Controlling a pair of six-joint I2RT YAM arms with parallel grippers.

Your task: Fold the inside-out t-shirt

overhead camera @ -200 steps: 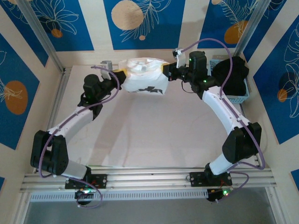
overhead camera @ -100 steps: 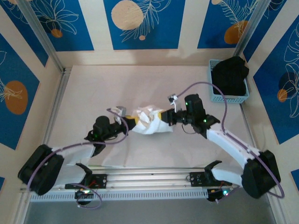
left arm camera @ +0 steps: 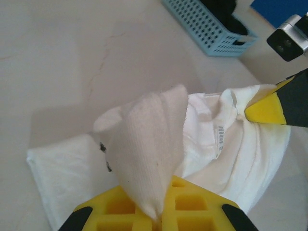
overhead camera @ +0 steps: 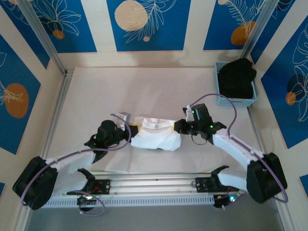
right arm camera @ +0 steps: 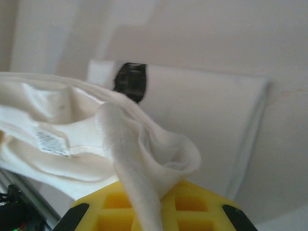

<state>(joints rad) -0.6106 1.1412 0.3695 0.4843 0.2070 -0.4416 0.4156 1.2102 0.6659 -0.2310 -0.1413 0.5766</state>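
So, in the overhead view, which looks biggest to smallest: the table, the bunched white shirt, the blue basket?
1. the table
2 and 3. the white shirt and the blue basket look about equal. The basket sits farther from the camera, so I won't rank them.

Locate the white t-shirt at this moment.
In the top view, the white t-shirt is bunched near the front middle of the table, between the left claw and the right claw, both shut on its cloth.

The pale table [overhead camera: 96,96] carries the white t-shirt [overhead camera: 156,140], which rests bunched on it between the left gripper [overhead camera: 133,128] and the right gripper [overhead camera: 177,127]. A blue basket [overhead camera: 236,101] with a black garment [overhead camera: 237,77] stands well beyond the right gripper.
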